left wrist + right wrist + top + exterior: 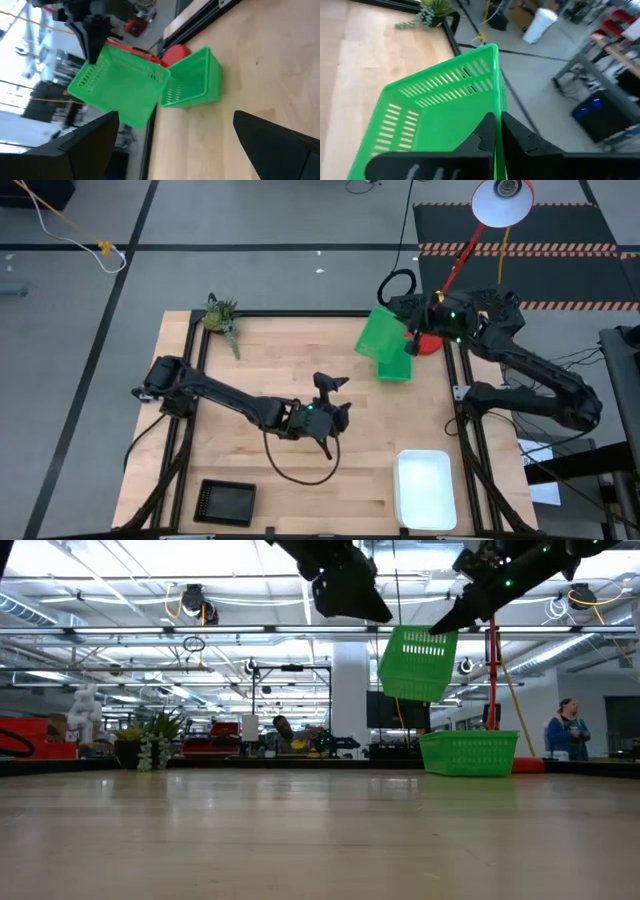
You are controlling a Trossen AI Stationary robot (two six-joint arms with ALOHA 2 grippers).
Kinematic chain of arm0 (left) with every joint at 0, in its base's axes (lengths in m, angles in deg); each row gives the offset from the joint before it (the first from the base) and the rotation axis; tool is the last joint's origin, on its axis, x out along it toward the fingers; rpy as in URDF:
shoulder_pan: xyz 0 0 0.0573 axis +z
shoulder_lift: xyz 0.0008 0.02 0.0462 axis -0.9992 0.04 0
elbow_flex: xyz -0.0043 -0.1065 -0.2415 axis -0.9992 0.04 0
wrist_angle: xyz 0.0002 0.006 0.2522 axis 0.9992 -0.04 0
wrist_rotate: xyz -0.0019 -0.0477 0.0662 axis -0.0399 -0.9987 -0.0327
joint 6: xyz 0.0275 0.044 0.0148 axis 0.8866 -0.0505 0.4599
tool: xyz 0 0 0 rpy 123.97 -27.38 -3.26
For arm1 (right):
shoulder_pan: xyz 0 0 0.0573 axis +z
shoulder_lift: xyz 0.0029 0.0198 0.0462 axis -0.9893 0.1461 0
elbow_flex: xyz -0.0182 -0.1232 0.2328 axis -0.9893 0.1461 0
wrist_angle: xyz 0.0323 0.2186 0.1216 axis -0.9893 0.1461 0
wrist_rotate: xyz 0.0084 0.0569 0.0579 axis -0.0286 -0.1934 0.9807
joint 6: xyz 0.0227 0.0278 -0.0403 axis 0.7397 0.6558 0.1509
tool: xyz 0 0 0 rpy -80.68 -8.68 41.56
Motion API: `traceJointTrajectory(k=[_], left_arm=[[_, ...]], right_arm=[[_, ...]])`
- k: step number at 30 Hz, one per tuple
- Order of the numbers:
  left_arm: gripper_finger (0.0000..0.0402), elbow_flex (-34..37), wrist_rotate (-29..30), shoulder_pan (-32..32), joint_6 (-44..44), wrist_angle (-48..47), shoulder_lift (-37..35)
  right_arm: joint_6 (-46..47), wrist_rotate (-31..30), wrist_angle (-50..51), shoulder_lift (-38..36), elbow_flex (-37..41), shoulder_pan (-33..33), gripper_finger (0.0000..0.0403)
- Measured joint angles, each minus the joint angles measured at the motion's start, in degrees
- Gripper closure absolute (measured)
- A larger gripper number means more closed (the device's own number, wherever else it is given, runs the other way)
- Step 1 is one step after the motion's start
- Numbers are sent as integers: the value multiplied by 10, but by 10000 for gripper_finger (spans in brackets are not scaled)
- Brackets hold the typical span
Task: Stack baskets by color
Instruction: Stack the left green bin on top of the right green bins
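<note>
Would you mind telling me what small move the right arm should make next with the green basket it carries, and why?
Probably lower it over the green basket on the table and nest it. The right pincer is shut on the lifted green basket, which hangs tilted in the air, up and to one side of the resting one.

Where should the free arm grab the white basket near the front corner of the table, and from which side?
Pinch one long wall of the white basket, coming straight down. It sits flat with its open top up, so the rim is exposed. The open left gripper is nearest.

Green basket (435, 105) perforated glossy plastic; table (280, 360) matt wood.
</note>
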Motion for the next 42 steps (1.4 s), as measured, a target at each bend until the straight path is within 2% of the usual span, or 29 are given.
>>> traceJointTrajectory(k=[5,11,17,24,28,32,42], left_arm=[[9,0,-9,10,-40,-48,-12],[9,0,-9,15,-53,-64,-12],[9,0,-9,14,-58,-69,-12],[9,0,-17,14,-69,-83,-12],[9,0,-32,14,-75,-84,-12],[9,0,-52,14,-81,-85,-12],[9,0,-55,14,-86,-84,-12]], right_arm=[[-1,127,38,30,-28,-75,399],[-4,265,72,78,-44,-133,399],[-26,346,84,112,-44,-188,399],[-40,390,105,139,-44,-245,399],[-55,393,127,141,-44,-264,399],[-74,392,150,141,-44,-274,399],[-123,389,212,141,-44,-275,399]])
